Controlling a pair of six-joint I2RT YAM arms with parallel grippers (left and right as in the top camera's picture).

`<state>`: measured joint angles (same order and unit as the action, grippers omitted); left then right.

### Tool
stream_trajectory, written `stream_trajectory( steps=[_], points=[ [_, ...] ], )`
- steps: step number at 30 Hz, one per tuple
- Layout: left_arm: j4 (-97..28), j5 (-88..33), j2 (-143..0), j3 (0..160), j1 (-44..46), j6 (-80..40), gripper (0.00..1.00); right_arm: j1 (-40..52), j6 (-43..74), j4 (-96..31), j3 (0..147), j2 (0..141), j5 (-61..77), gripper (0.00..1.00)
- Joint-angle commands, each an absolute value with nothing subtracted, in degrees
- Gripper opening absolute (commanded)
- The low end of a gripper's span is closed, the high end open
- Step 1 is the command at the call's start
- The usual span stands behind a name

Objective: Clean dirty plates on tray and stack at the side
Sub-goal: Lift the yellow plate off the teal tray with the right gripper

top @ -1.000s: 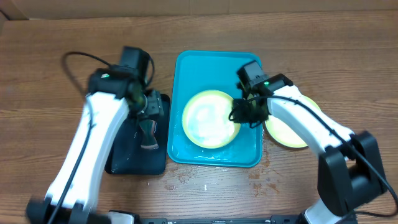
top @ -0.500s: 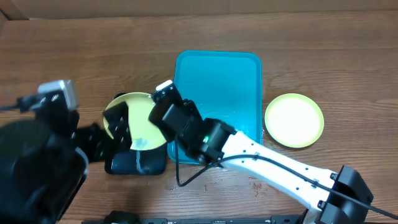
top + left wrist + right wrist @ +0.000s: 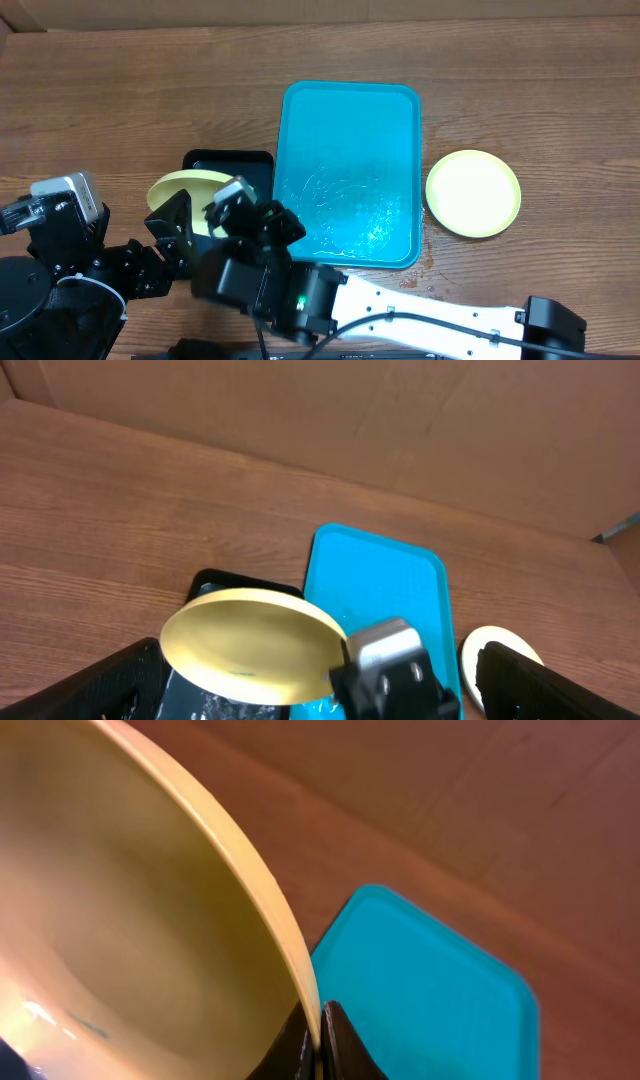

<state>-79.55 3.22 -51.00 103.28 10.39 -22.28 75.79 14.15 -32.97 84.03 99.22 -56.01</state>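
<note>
The turquoise tray lies mid-table, wet and with no plate on it; it also shows in the left wrist view and the right wrist view. My right gripper is shut on the rim of a pale yellow plate, holding it tilted in the air over the black tray. That plate has a small dark mark inside. A second plate lies flat on the table right of the tray. My left gripper is open, raised, with the held plate between and beyond its fingers. Only two plates show.
The black tray sits just left of the turquoise tray, wet inside. My right arm crosses the table's front from lower right to left. A cardboard wall stands behind the table.
My right gripper lifted the plate off the turquoise tray and carried it left over the black tray, then further left and forward. The left arm drew back to the lower left and rose.
</note>
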Motion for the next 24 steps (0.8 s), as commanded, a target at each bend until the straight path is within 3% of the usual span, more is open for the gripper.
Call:
stream_trajectory(
  steps=[1, 7, 11, 15, 20, 24],
  points=[
    [-79.44, 4.01, -51.20, 103.61, 10.09, -21.85, 1.00, 77.25, 13.02, -32.12, 84.88, 99.00, -66.92, 0.04],
    [-79.48, 4.01, -51.20, 103.61, 10.09, -21.85, 1.00, 75.05, 16.34, -33.80, 84.88, 99.02, -60.62, 0.04],
    [-79.48, 4.01, -51.24, 103.61, 10.09, -21.85, 1.00, 67.90, 25.52, -37.12, 84.88, 99.02, -46.96, 0.04],
    [-79.46, 4.01, -51.24, 103.61, 10.09, -21.85, 1.00, 62.81, 25.10, -37.15, 84.90, 98.52, -35.59, 0.04],
    [-79.11, 4.01, -51.24, 103.61, 10.09, -21.85, 1.00, 64.51, 18.26, -36.03, 84.90, 97.27, -42.63, 0.04],
    [-78.87, 4.01, -51.24, 103.61, 10.09, -21.85, 1.00, 70.30, 14.81, -35.70, 84.90, 96.66, -61.76, 0.04]
  ],
)
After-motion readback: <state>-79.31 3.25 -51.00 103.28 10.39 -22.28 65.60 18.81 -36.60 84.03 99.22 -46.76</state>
